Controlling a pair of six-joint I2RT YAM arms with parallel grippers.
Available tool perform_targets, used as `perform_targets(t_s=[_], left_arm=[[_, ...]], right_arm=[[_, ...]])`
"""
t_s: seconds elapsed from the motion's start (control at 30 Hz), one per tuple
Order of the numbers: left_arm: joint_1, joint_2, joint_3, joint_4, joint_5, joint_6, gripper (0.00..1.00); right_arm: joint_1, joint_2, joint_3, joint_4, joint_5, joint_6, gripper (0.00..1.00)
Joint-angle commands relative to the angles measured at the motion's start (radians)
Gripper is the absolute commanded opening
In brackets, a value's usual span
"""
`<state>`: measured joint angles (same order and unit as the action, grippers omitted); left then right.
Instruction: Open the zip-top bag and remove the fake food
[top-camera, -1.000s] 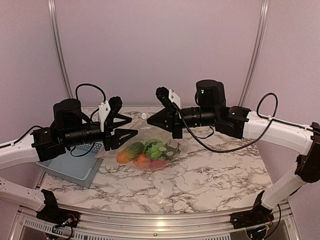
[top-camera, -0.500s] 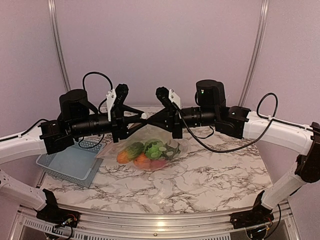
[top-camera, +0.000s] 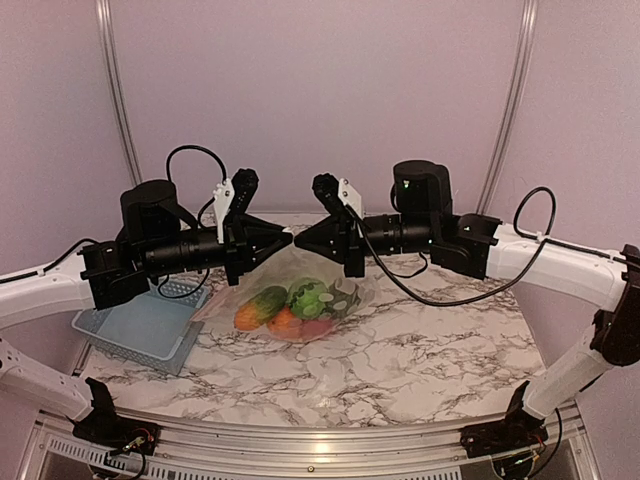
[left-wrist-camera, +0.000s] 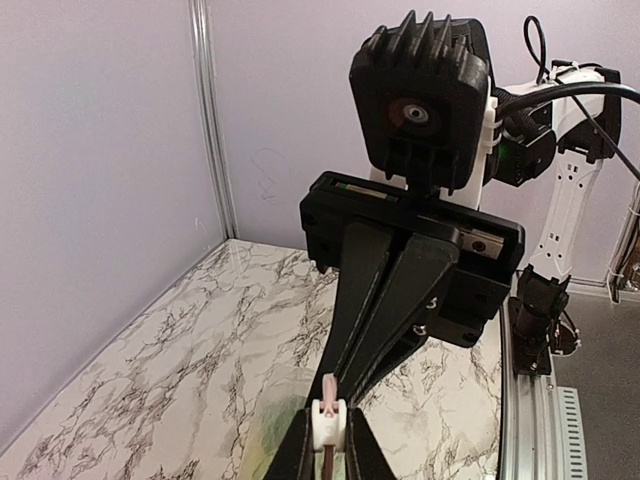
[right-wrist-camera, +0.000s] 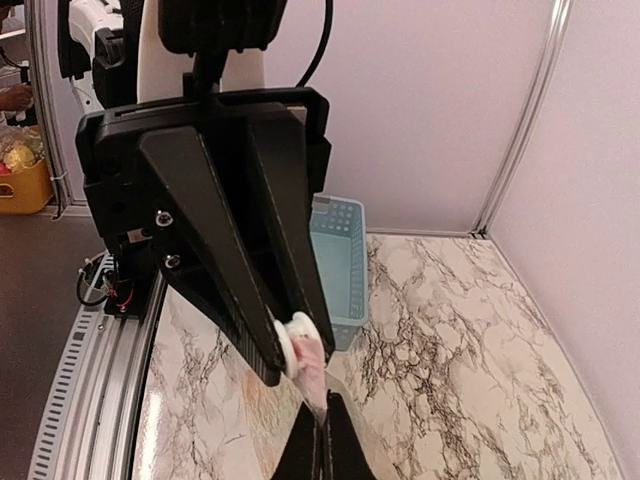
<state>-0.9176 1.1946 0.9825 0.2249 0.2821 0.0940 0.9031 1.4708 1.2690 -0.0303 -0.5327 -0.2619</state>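
Note:
The clear zip-top bag (top-camera: 345, 290) hangs partly lifted over the marble table (top-camera: 420, 350), with the fake food in its lower part: an orange piece (top-camera: 245, 316), a dark-green vegetable (top-camera: 268, 299), a light-green piece (top-camera: 310, 297) and a red fruit (top-camera: 316, 326). My left gripper (top-camera: 284, 236) is shut on the bag's white zip slider (left-wrist-camera: 331, 415). My right gripper (top-camera: 301, 240) faces it tip to tip and is shut on the bag's pinkish top edge (right-wrist-camera: 322, 375). In the right wrist view the slider (right-wrist-camera: 297, 342) sits between the left fingers (right-wrist-camera: 262, 330).
A light blue slatted basket (top-camera: 140, 330) stands at the table's left, under the left arm; it also shows in the right wrist view (right-wrist-camera: 340, 255). Purple walls with metal posts (top-camera: 118, 90) close the back and sides.
My left gripper has moved right and up from beside the bag to meet the right gripper, and has closed on the zip slider. The right arm has stayed still.

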Motion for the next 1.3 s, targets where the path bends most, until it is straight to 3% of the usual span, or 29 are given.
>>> perform_targets(t_s=[0.0, 0.57, 1.27], left_arm=[[-0.002, -0.036, -0.026, -0.02, -0.059, 0.017, 0.08], [0.006, -0.139, -0.172, -0.037, -0.226, 0.007, 0.08], [0.11, -0.217, -0.255, -0.099, -0.346, -0.03, 0.08]], right_arm=[[-0.009, -0.05, -0.028, 0.061, 0.028, 0.021, 0.0], [-0.125, -0.19, -0.181, 0.219, 0.073, 0.14, 0.0], [-0.315, -0.399, -0.378, 0.254, 0.152, 0.229, 0.0]])
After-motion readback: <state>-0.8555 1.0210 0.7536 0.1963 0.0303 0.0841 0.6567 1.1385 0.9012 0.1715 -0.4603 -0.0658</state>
